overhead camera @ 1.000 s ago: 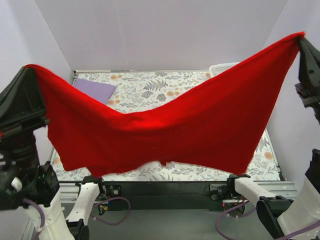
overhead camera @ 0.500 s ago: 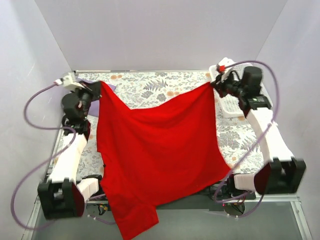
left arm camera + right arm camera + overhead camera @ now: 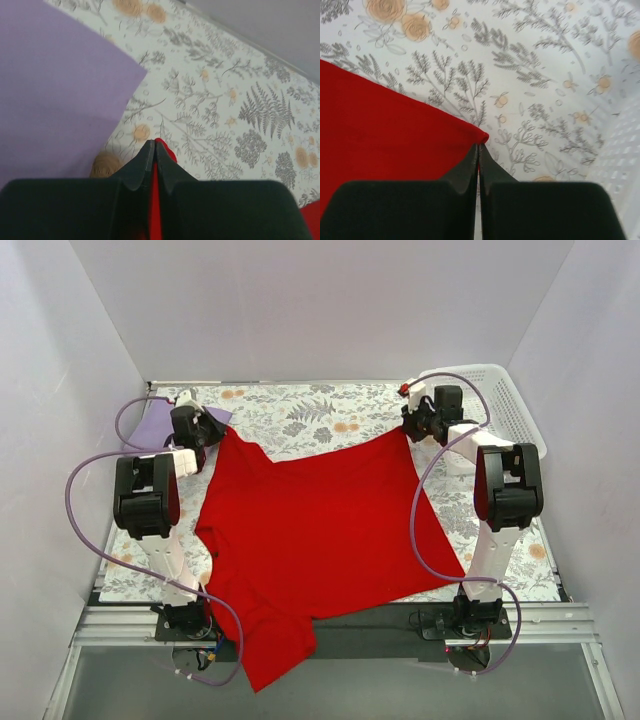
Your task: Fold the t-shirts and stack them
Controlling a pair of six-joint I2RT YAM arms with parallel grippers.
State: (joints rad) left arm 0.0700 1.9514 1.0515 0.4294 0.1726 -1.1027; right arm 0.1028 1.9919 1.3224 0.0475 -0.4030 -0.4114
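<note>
The left gripper [image 3: 154, 145] is pinched tight on one far corner of the red t-shirt [image 3: 320, 530]. The right gripper [image 3: 479, 147] pinches the other far corner the same way. The shirt lies spread on the table [image 3: 300, 405], and part of it hangs over the near edge at 7 o'clock in the top view.

To do this step well, I think both grippers should lay the corners flat and let go together, so the cloth has no bumps.

The left wrist view shows the lilac t-shirt [image 3: 50, 90] at 10 o'clock, just beside the gripper. The wrist views show the tight pinches. Only the top view shows the whole shirt and the white basket [image 3: 500, 400] at 2 o'clock.
</note>
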